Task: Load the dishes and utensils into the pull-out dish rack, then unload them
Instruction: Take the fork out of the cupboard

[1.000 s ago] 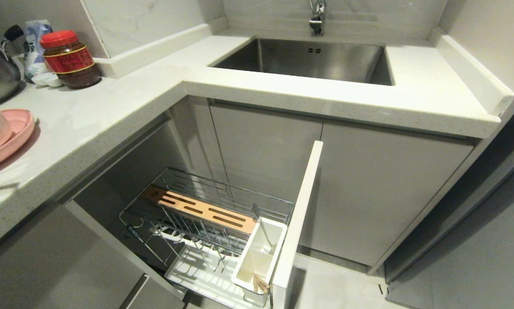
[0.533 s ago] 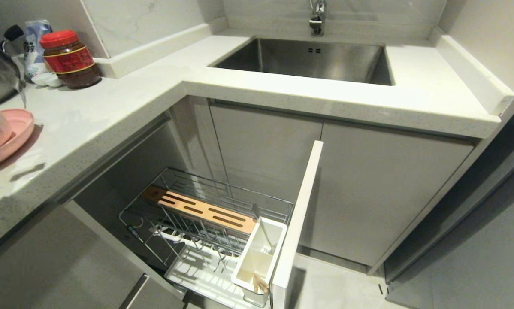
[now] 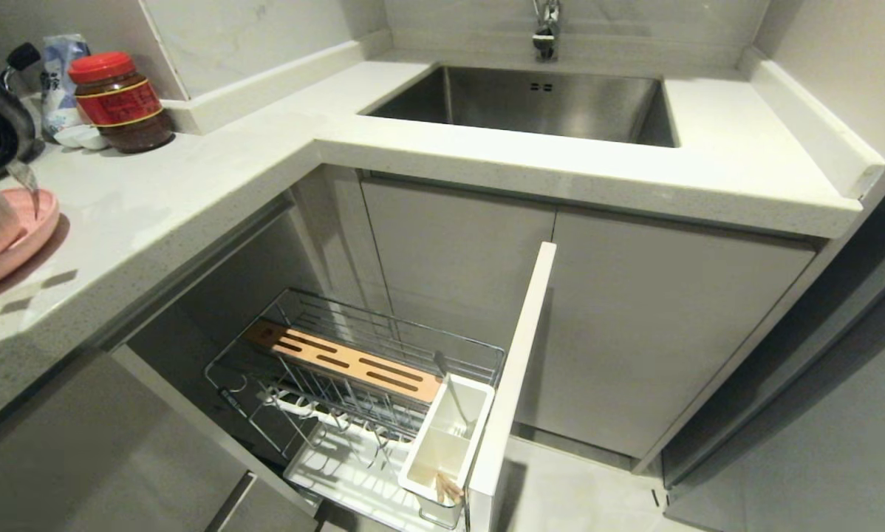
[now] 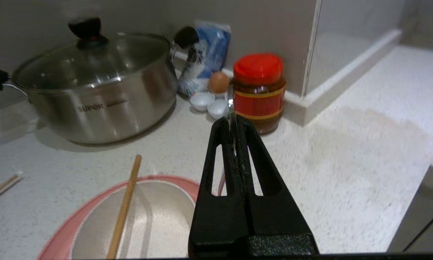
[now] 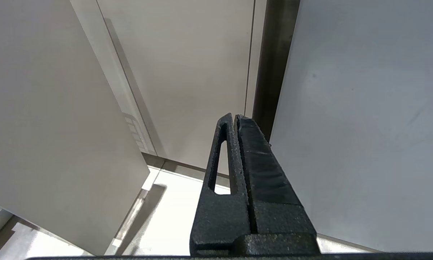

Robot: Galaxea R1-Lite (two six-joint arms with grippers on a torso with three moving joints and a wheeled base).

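While clamped on slim metal cutlery [image 4: 232, 108], left tool [image 4: 233, 122] above bowl [image 4: 148, 216], plate [image 4: 68, 234]

You see a pale-pink plate [image 4: 63, 234], a cream bowl [image 4: 155, 216], a red-lidded jar [image 4: 258, 92] banded in yellow, and a speckled off-white surface [image 3: 191, 185]; your left hand [image 4: 233, 121] is black.

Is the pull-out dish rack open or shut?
Open: the pull-out dish rack stands drawn out of the cabinet, front panel forward.

On your counter [image 3: 191, 185], the bowl [image 4: 144, 216] sits in the plate [image 3: 21, 236], one chopstick [image 4: 124, 206] across it; pot [image 4: 93, 86] and jar [image 3: 117, 100] stand behind.
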